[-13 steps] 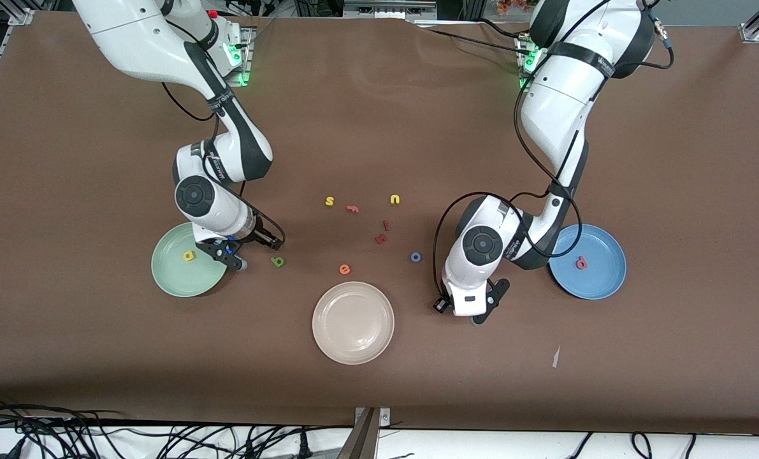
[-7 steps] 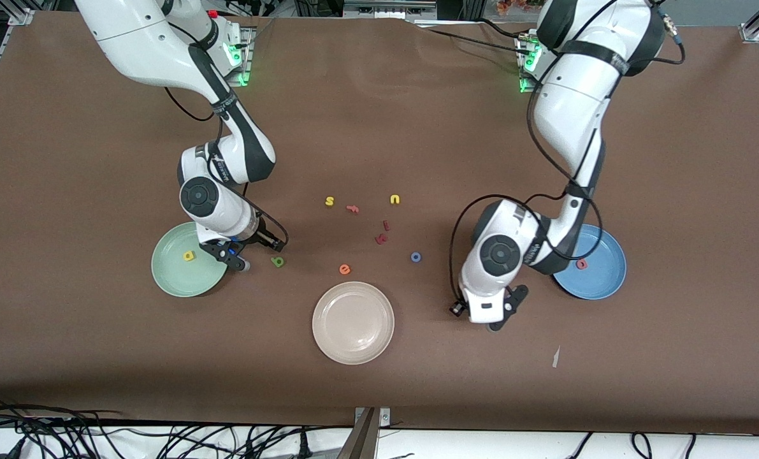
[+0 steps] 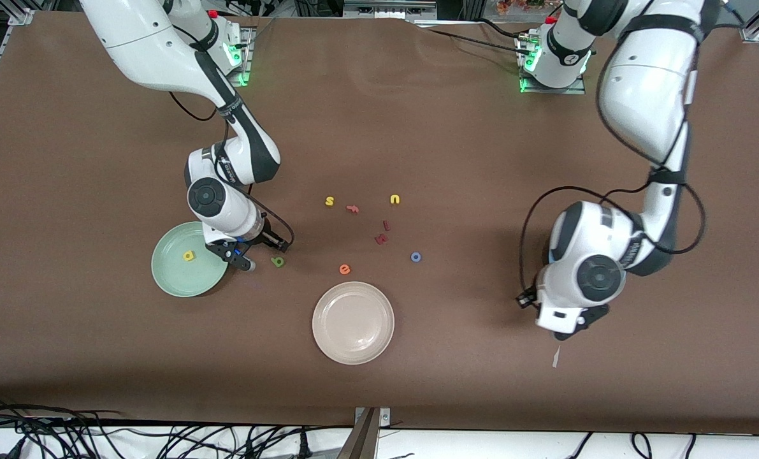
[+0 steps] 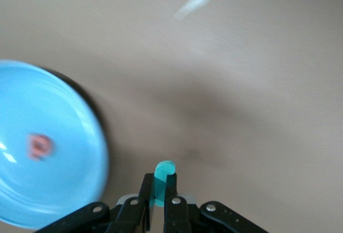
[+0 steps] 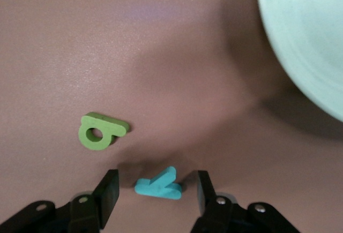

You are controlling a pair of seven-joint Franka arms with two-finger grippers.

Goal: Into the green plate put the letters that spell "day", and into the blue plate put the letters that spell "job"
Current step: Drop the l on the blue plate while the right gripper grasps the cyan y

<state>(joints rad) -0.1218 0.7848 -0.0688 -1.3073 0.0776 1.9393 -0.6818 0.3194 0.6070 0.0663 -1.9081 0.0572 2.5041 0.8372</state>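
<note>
My left gripper [image 4: 159,179] is shut on the teal hook-shaped "j" [image 4: 164,171] and hangs over bare table just beside the blue plate [image 4: 64,110]. The pink-red "b" [image 4: 38,146] lies in that plate. In the front view the left arm hides the plate, and the left gripper [image 3: 567,330] shows below the wrist. My right gripper [image 5: 156,178] is open and low at the table, its fingers either side of the teal "y" [image 5: 159,186]. The olive "a" [image 5: 99,131] lies close by. The yellow "d" [image 3: 189,255] sits in the green plate [image 3: 169,280]. The blue "o" [image 3: 416,257] lies mid-table.
A cream-white plate [image 3: 352,322] sits nearest the front camera. An orange "e" [image 3: 345,269], yellow "s" [image 3: 329,201] and "u" [image 3: 395,199], a salmon "f" [image 3: 352,208] and two dark red letters [image 3: 382,233] lie mid-table. A white scrap [image 3: 556,357] lies near the left gripper.
The left arm has carried the teal "j" from near the blue "o" toward its own end of the table, and now covers the blue plate. The right gripper has come down a little beside the olive "a".
</note>
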